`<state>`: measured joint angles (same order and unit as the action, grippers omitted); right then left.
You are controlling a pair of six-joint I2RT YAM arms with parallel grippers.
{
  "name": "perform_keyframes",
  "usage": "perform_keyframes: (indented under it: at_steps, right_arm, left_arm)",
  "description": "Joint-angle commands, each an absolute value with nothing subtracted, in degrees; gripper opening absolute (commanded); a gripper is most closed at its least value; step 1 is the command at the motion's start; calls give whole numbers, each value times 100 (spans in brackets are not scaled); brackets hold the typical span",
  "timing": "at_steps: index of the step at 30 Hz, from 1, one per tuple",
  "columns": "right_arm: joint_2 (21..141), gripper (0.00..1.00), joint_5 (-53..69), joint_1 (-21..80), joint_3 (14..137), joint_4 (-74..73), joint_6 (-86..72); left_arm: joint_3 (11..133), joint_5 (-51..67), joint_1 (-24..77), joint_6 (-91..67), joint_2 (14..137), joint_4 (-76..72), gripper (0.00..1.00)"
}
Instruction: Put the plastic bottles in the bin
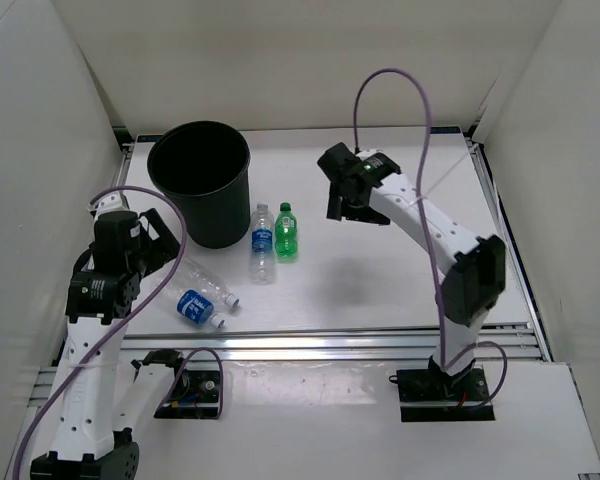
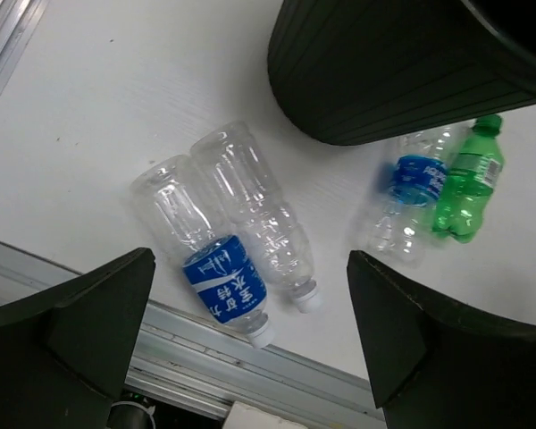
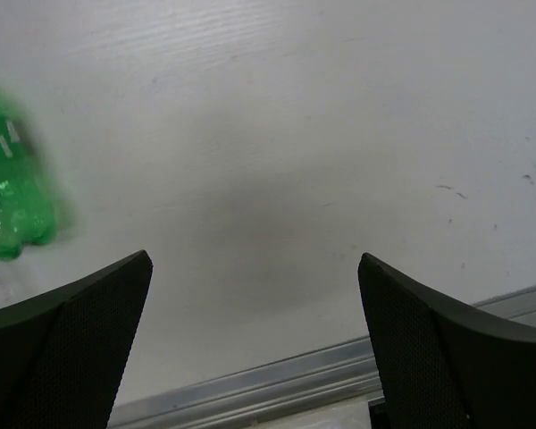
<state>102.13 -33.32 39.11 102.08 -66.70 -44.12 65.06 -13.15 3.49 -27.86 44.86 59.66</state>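
Note:
The black bin [image 1: 212,222] stands at the back left, and it also shows in the left wrist view [image 2: 384,80]. A green bottle [image 1: 286,232] and a blue-labelled clear bottle [image 1: 263,243] lie side by side to its right. Another blue-labelled bottle [image 1: 194,306] and a clear unlabelled bottle [image 1: 208,282] lie near the front left rail. My left gripper [image 1: 170,250] is open and empty, held above these two bottles [image 2: 225,281] [image 2: 259,219]. My right gripper [image 1: 342,208] is open and empty above bare table, right of the green bottle [image 3: 9,192].
An aluminium rail [image 1: 360,345] runs along the table's front edge, close to the two near bottles. White walls enclose the table on the left, back and right. A purple cable [image 1: 400,80] loops above the right arm.

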Motion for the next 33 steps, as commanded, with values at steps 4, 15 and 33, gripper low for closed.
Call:
perform_keyframes:
  at_steps: [4,15,33]
  right_arm:
    - [11730,100,-1566,3710,11353,-6590,-3207]
    - [12355,100,2196,3463,11108,-4623,-3015]
    - [13895,75,2628,3234,11769,-4447,-3023]
  left_arm:
    - [6478,-1784,360,-2699,4325,6258,100]
    - [6126,-1951,360,-2391,4210,6372,100]
    - [5968,-1951,360,-2566,4140,6372,100]
